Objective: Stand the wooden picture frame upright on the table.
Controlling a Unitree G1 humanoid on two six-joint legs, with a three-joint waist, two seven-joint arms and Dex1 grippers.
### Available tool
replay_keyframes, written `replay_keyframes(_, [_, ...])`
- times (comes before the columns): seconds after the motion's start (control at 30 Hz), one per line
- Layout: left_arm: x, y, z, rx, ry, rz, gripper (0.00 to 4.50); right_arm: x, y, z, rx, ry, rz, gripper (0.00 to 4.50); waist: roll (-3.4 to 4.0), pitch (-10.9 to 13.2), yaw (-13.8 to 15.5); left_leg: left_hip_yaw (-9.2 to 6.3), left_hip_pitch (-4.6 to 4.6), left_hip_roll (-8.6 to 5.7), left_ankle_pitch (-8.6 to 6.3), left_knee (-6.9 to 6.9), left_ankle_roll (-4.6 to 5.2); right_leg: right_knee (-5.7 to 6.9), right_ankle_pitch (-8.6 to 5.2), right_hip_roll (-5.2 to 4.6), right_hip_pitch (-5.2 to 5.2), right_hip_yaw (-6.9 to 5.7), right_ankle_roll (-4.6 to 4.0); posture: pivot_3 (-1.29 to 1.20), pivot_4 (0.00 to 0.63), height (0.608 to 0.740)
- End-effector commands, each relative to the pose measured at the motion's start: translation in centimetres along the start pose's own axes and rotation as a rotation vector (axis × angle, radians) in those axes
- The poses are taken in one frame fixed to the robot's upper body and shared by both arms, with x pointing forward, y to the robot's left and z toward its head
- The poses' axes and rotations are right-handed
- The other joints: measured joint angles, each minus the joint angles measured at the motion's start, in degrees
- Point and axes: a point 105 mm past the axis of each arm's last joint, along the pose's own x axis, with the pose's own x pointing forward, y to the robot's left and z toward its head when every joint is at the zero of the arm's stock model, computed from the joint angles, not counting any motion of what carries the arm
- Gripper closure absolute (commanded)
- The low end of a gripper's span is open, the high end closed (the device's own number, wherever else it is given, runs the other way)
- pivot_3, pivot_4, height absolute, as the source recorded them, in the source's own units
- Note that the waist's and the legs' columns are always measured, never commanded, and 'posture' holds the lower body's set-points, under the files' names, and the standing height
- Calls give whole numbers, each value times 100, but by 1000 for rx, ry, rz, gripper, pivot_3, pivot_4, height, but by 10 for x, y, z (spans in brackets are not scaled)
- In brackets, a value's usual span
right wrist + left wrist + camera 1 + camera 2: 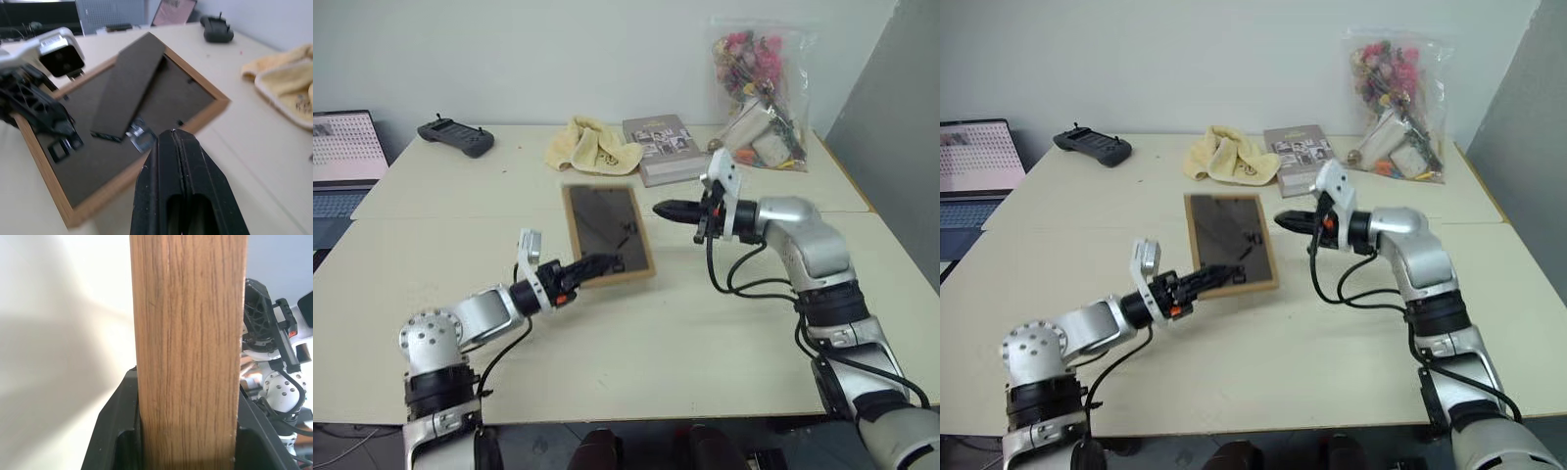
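On the far left a laptop (342,166) sits off the table's edge, and a black handheld controller (456,137) lies at the back of the table (460,284), both well apart from the work. Nearer us, our left gripper (592,266) pinches the near edge of the wooden picture frame (607,233); in the left wrist view the light-wood rail (188,352) runs straight up between the two black fingers (115,431), which press on it from both sides. We judge this edge grip is chosen because it lets the frame be tipped up about its far edge. The frame faces back-up, its dark panel and easel stand (128,90) towards us, and it appears lifted and tilted at the near end rather than flat, though we cannot tell whether the far edge touches the table.

Behind it lie a yellow cloth (592,147) and the grey book (661,147), close by but clear of the frame. To the right, our right gripper (674,210) hovers just beside the frame's right rail with its fingers (181,186) pressed together and holding nothing; we take it to be placed there to steady the frame or the easel stand, which already sticks out from the back. Far right, a clear bag of dried flowers (764,93) stands at the table's back corner. The frame is not yet upright.
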Motion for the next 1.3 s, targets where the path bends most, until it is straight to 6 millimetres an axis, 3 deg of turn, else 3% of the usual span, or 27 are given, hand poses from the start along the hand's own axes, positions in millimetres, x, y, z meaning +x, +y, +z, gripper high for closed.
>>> replay_keyframes(0.03, [12, -39, 17, 121, -18, -135, 3213, 6, 1, 36, 22, -82, 58, 3645, 0, 1, -3, 2, -4, 0, 0, 1, 0, 0, 0, 0, -4, 2, 0, 0, 150, 740])
replay_keyframes(0.47, [8, -56, 10, 182, 9, -182, 3213, 25, -5, 39, 16, -93, 76, 848, 0, 2, -35, 1, -13, 0, 0, 1, 1, 4, 0, 0, -17, 1, 0, 0, 150, 740])
replay_keyframes(0.57, [8, -57, 10, 181, 2, -180, 3213, 27, 13, 46, 18, -120, 180, 154, 0, 2, -33, 1, -16, 0, 0, 1, 1, 4, 0, 0, -18, 1, 0, 0, 150, 740])
replay_keyframes(0.7, [8, -55, 10, 180, 0, -168, 3213, 18, 50, 54, 24, -125, 403, 154, 0, 2, -28, -1, -20, 0, 0, 2, 1, 4, 0, 0, -21, 0, 0, 0, 150, 740])
replay_keyframes(0.87, [5, -55, 7, 177, 0, -161, 3213, 5, 65, 53, 31, -86, 479, 154, -1, 3, -12, -3, -19, 0, -1, 2, 3, 4, 1, 0, -21, 0, 0, 0, 150, 740])
replay_keyframes(1.03, [5, -54, 4, 144, -5, -160, 3213, -4, 53, 43, 33, -59, 403, 154, -1, 3, -13, -5, -18, 0, -1, 1, 3, 6, 0, 1, -21, -2, 0, 0, 150, 740])
replay_keyframes(1.17, [3, -52, -1, 92, 13, -158, 3213, -13, 32, 41, -12, -60, 247, 154, -2, 3, -12, -5, -20, 0, -1, 2, 3, 5, 0, 1, -21, -1, 0, 0, 150, 740])
replay_keyframes(1.3, [-8, -49, -3, -4, 14, -145, 3213, -50, 17, 32, -172, 10, 119, 154, -8, 7, 20, -6, -21, 0, -1, 2, 3, 3, 0, 0, -21, -1, 0, 0, 150, 740])
